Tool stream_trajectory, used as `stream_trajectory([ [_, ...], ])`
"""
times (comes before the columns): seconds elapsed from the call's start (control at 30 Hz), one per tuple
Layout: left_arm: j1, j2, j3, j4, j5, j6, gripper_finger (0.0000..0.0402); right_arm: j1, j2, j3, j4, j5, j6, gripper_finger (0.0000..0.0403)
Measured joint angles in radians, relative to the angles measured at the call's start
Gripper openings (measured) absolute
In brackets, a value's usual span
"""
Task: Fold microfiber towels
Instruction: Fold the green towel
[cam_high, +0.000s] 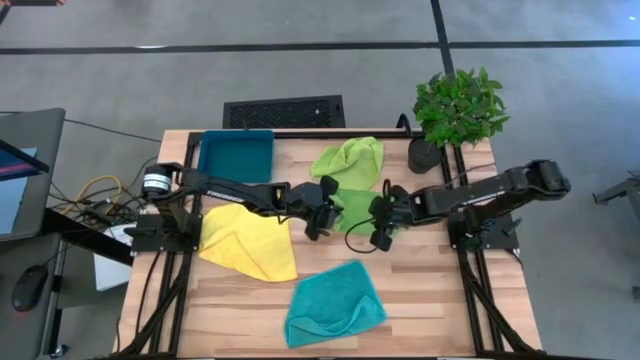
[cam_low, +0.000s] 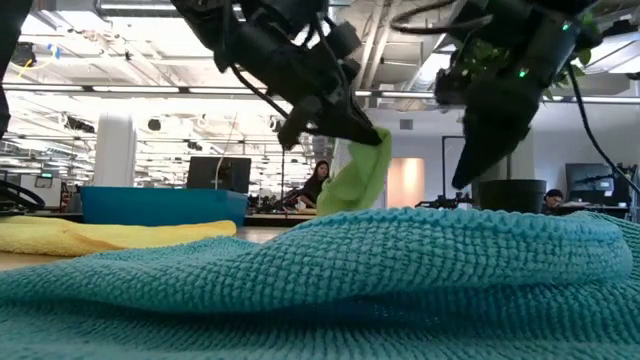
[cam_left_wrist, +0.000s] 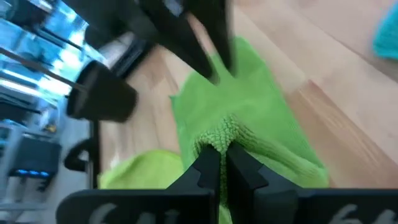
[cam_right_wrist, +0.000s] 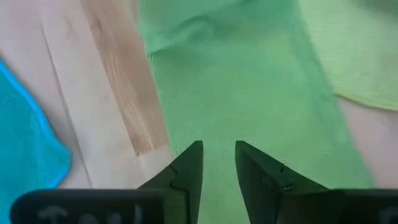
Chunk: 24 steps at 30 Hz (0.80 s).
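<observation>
Four towels: two green (cam_high: 350, 160) (cam_high: 352, 208), one yellow (cam_high: 245, 240), one teal (cam_high: 335, 305); one tray (cam_high: 236, 155); one potted plant (cam_high: 455, 110).

You have four towels on the table: a yellow towel (cam_high: 248, 242) lying rumpled at the left, a teal towel (cam_high: 334, 303) loosely bunched at the near edge, and a lime towel (cam_high: 350, 160) crumpled at the far side. The second lime towel (cam_high: 352, 206) sits mid-table just in front of it, one corner pinched up off the wood so the cloth hangs in a drape.
</observation>
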<state>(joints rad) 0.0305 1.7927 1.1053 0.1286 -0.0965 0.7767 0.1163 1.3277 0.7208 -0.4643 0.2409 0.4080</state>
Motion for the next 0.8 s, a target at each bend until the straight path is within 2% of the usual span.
stream_trajectory([
  [0.27, 0.006, 0.152, 0.187, -0.057, 0.006, 0.009, 0.0, 0.063, -0.139, -0.001, -0.097, 0.053, 0.005, 0.0118],
  [0.63, 0.005, 0.367, 0.574, -0.306, 0.019, 0.103, 0.0, 0.139, -0.242, 0.001, -0.189, 0.054, 0.031, 0.0118],
  [0.8, 0.001, 0.452, 0.686, -0.379, 0.044, 0.148, 0.0, 0.152, -0.274, -0.003, -0.266, 0.061, 0.072, 0.0118],
])
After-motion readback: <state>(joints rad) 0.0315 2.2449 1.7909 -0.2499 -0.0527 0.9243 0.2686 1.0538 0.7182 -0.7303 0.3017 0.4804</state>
